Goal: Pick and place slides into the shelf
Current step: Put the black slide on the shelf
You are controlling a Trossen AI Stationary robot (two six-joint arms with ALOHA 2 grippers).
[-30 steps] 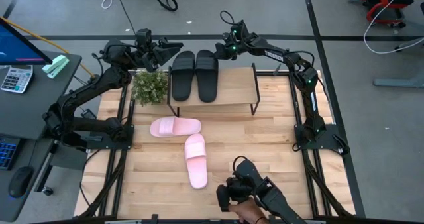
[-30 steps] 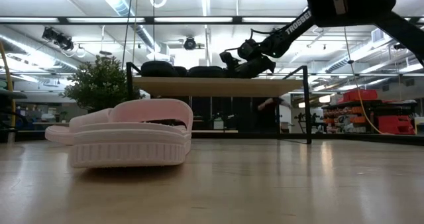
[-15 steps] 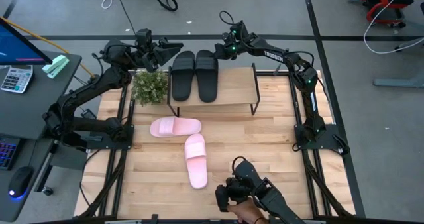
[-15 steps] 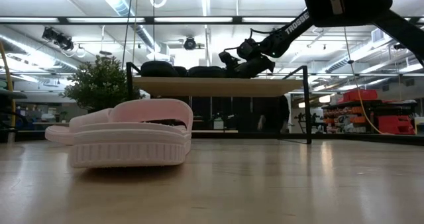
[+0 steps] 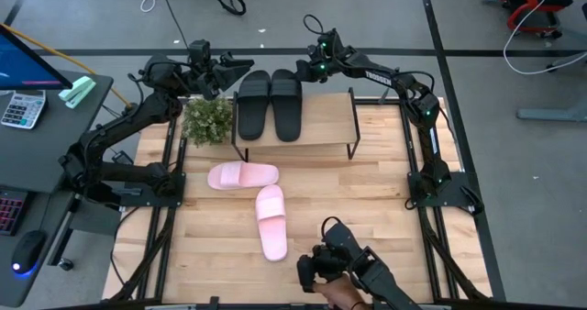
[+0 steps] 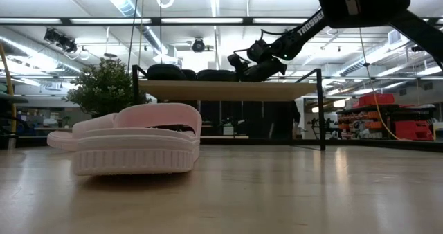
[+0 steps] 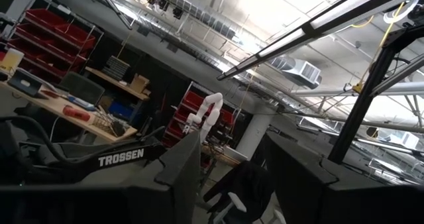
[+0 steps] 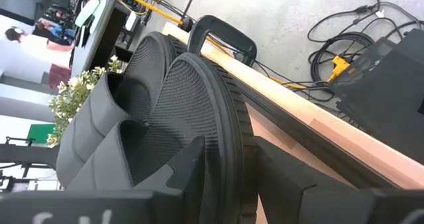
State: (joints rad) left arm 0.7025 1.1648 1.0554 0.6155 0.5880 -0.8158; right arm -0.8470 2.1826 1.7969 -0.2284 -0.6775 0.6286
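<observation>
Wooden slatted tabletop (image 5: 367, 172): pale boards, carrying the pink sandals near its front and the rack at its far edge.
Dark robot arm (image 5: 335, 260): held by a person's hand at the front edge of the tabletop, right of the nearer pink sandal.
Nearer pink slide (image 5: 271, 220): lies flat on the tabletop, lengthwise front to back; in the low view it fills the foreground, strap arched up (image 6: 135, 147).
Second pink slide (image 5: 242, 175): lies crosswise just behind the first, their ends close together.
Shelf (image 5: 316, 117): light top board on thin black legs, standing at the far side of the tabletop; from the low view its board sits raised above the table (image 6: 228, 90).
Two black slides: side by side on the left part of the shelf board, left one (image 5: 253, 103) and right one (image 5: 286, 103), touching or nearly so.
Potted plant (image 5: 207, 119): just left of the shelf.
Right gripper (image 5: 305, 71): at the far end of the right black slide; the wrist view shows its fingers parted, one on each side of that sandal's rim (image 8: 199, 98), not clamping it.
Left gripper (image 5: 234, 67): raised beyond the far left corner of the shelf, fingers apart with nothing between them.
</observation>
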